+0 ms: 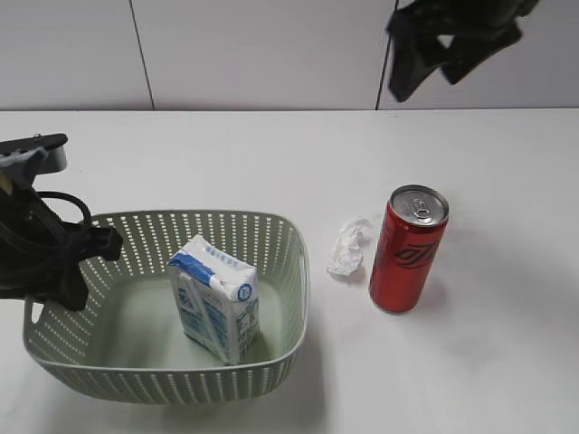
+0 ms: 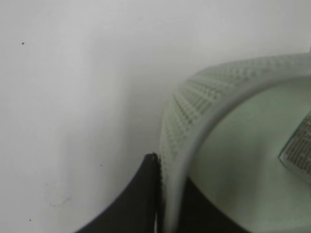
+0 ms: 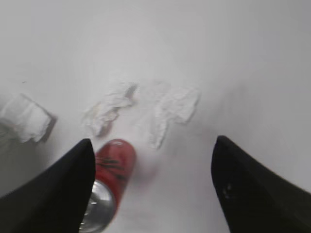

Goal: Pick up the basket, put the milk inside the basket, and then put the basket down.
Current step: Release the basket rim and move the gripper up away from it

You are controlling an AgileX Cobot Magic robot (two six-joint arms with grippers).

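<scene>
The sage-green basket (image 1: 273, 220) sits at the front left of the white table. The white and blue milk (image 1: 215, 298) stands inside it, tilted a little. My left gripper (image 1: 77, 262) is shut on the basket's left wall. In the left wrist view one finger is outside and one inside the perforated wall (image 2: 194, 111), the jaws (image 2: 167, 194) pinch it, and a corner of the milk (image 2: 299, 148) shows at the right edge. My right gripper (image 1: 434, 54) hangs high at the back right. It is open and empty (image 3: 153, 141).
A tall red soda can (image 1: 409, 249) stands right of the basket; it also shows in the right wrist view (image 3: 109, 179) by the left finger. Crumpled white tissue (image 1: 348, 246) lies between basket and can, and beyond the fingers in the right wrist view (image 3: 172, 109).
</scene>
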